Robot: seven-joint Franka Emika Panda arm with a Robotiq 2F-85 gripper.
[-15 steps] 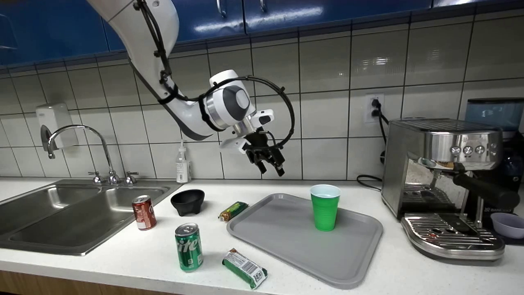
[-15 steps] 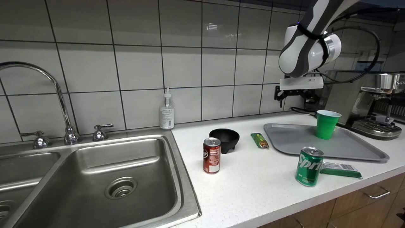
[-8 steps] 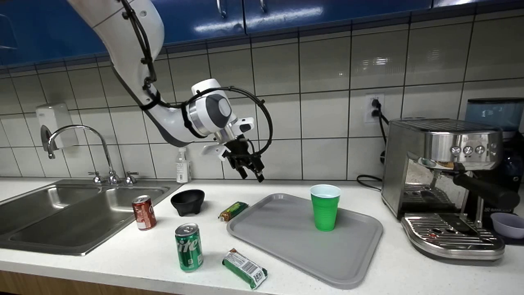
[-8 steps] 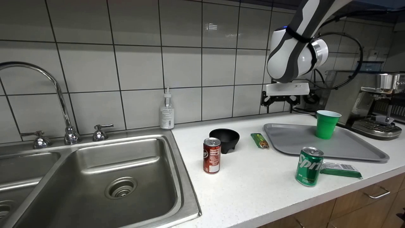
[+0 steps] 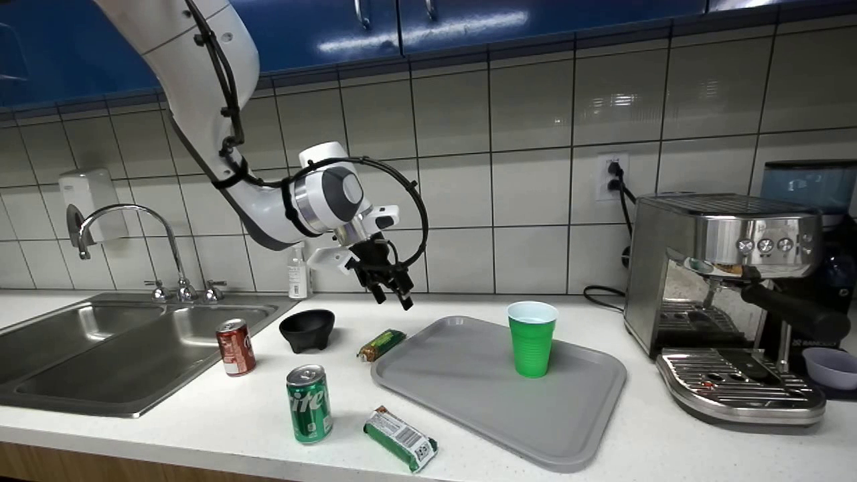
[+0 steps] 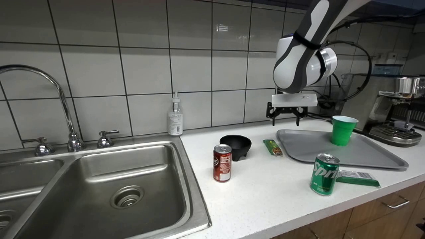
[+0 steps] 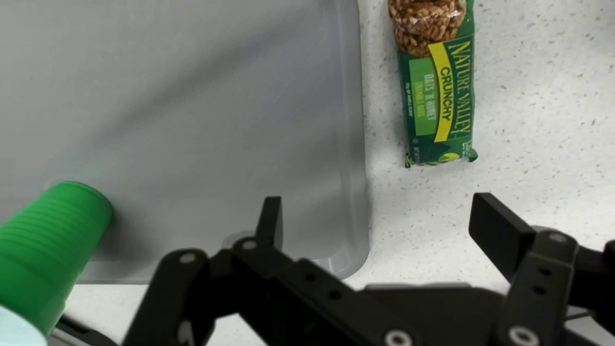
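White worktop [image 6: 265, 196], one grey rectangular plastic tray [image 5: 462, 381], one black two-fingered gripper [image 7: 375, 204] spread wide above its wall-side corner, one green plastic cup [image 5: 533, 348], two green-wrapped bars [image 7: 437, 91], one beside the tray's edge, end cropped in the wrist view

Ext. views face wall [image 5: 531, 187], share tray [image 5: 489, 398]; wrist view nr., downward.

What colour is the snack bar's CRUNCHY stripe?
The stripe is yellow, shown best in the wrist view.

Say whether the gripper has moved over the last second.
Yes: judged against the fixed sink, the gripper has come down and toward the sink's side in both exterior views.
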